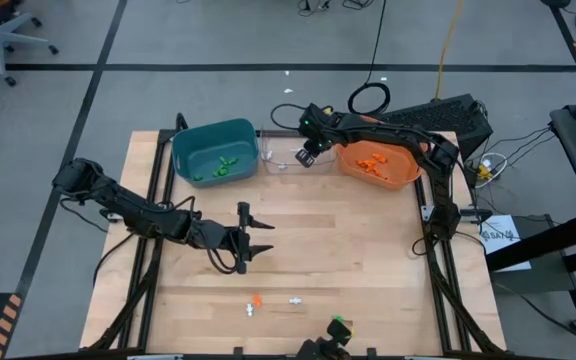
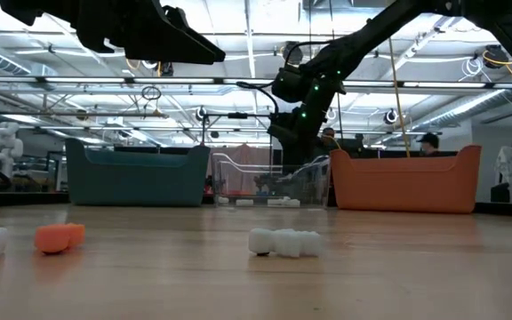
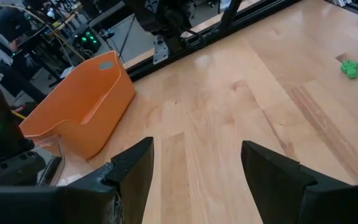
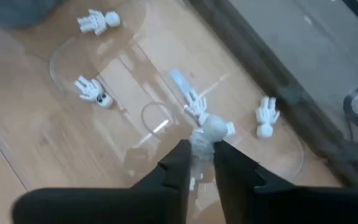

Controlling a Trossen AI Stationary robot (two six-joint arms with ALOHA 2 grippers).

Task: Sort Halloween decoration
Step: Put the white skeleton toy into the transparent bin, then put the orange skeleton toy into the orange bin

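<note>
Across the wooden worktop (image 1: 368, 260), three bins are set in a row along the far edge: a teal bin (image 1: 214, 150) at the left, a clear bin (image 1: 280, 152) in the middle and an orange bin (image 1: 376, 163) at the right. Green pieces are seen in the teal bin and orange pieces in the orange bin.

The left arm is stretched over the middle of the worktop. Its left tool (image 1: 253, 238) is held above bare wood, with the fingers spread wide and nothing between them.

The right arm is reached across the orange bin. Its right tool (image 4: 200, 163) is positioned directly above the clear bin. A white skeleton figure (image 4: 209, 132) is seen between the fingertips, which are set narrowly apart; whether the figure is pinched or already free cannot be told. Further white skeleton figures (image 4: 93, 90) lie on the floor of the clear bin.

Near the front edge of the worktop, loose decoration pieces are found: an orange piece (image 1: 257, 299), a white piece (image 1: 295, 300) just beside it, a second white piece (image 1: 250, 311) and a green piece (image 1: 339, 324), set apart toward the right.
</note>
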